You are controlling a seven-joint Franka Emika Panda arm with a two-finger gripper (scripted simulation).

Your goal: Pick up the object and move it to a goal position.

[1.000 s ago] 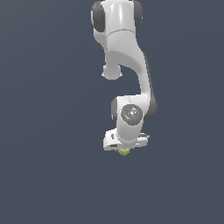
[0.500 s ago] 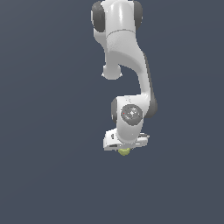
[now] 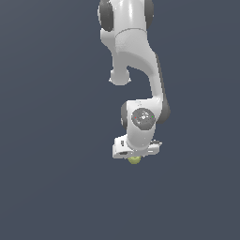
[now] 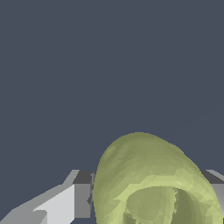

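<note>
Object [image 3: 134, 160] directly beneath the gripper [image 3: 135, 156], between its fingers [image 4: 65, 203], arm [image 3: 136, 70] above

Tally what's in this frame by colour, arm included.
Yellow-green: 1, the object between the claw fingers.
White: 1, the arm.
Total: 2.

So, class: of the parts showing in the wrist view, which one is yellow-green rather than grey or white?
The rounded yellow-green lump with a dimple; the gripper fingers flanking it are grey and white.
</note>
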